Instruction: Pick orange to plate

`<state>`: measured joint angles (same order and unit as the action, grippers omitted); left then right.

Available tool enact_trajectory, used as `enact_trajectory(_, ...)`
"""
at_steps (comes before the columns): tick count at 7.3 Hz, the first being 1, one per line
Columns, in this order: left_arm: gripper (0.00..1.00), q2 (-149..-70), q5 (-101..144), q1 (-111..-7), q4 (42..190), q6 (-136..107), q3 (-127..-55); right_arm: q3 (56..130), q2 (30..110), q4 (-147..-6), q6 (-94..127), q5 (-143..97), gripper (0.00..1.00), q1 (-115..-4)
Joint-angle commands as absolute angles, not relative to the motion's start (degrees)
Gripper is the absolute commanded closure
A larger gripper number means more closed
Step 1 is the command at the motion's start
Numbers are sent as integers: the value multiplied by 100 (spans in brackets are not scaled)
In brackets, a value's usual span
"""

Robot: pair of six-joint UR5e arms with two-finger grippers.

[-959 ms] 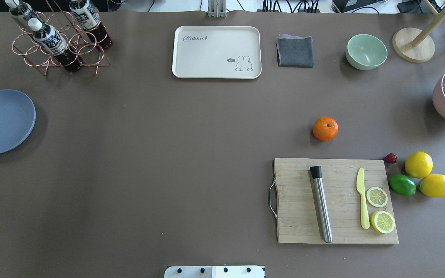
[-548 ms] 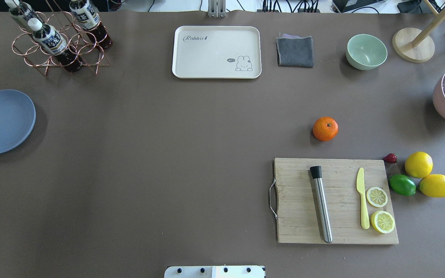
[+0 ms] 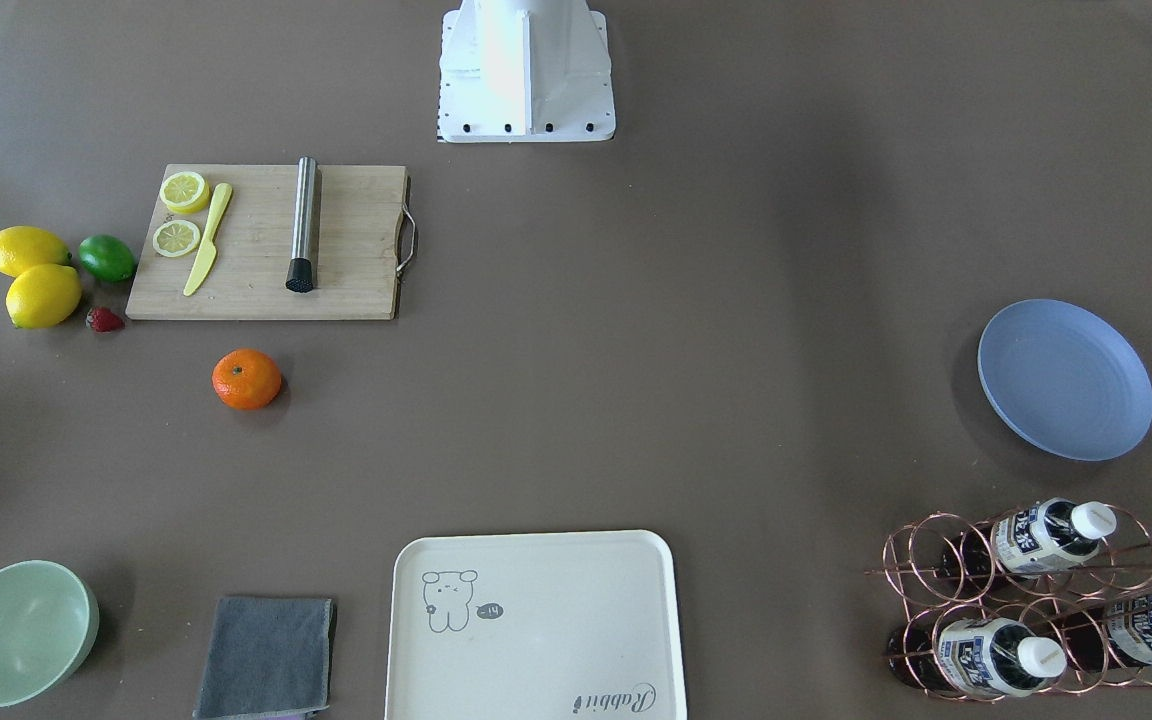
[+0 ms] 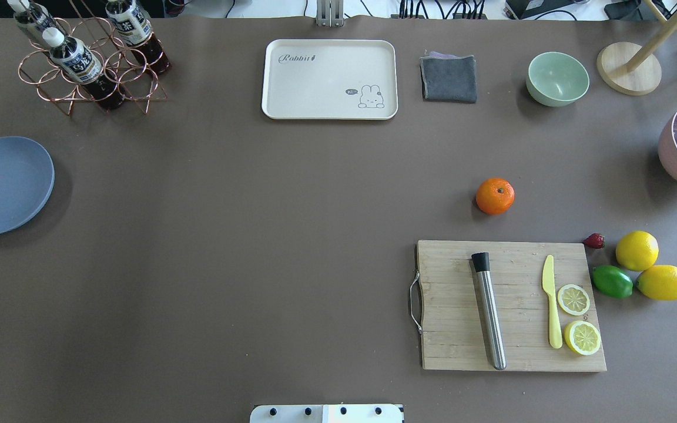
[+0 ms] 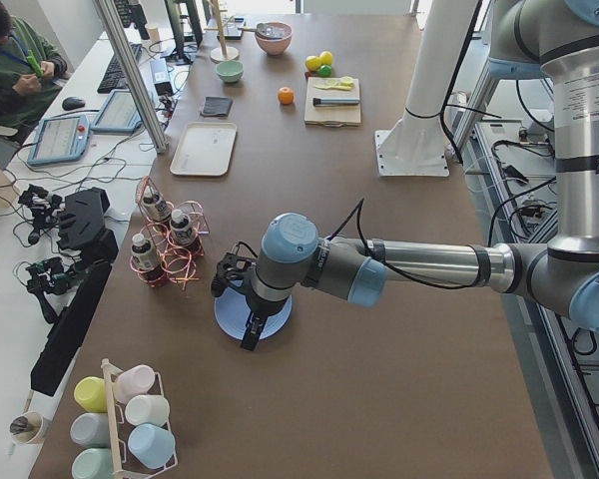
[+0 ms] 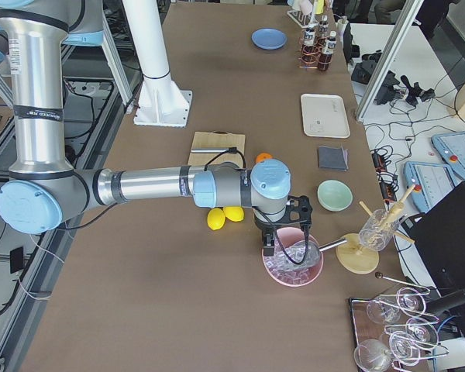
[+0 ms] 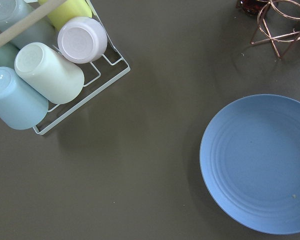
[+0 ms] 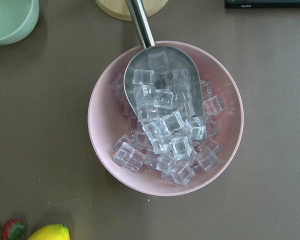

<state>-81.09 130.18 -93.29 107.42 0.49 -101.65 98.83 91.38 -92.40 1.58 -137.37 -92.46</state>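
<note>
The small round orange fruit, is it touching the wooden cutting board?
Apart. The overhead exterior view shows bare brown table between the round orange fruit and the wooden cutting board.

Overhead and front-facing cameras look steeply down from opposite sides of the worktop [image 4: 256,235]; end cameras look along it. Wrist cameras point down, close, over the plate [image 7: 260,165] and the pink ice bowl [image 8: 99,125].

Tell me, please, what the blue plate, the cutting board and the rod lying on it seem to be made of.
The plate: probably plastic, matte, with faint moulded rings and no glare. The cutting board: wood or bamboo, by its strips and grain. The rod: brushed metal, by its sheen, with a black tip, perhaps rubber.
</note>
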Motion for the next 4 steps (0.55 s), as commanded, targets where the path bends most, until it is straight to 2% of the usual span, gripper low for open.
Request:
enact_trajectory(1, 2, -8104, 13069, -9325, 10749, 44, -10160, 9861, 9141, -9246, 158, -13729, 0, -9246)
enact_trajectory(4, 2, -8077, 13351, -9316, 10732, 44, -10134, 9879, 9149, -9246, 149, -13729, 0, -9246)
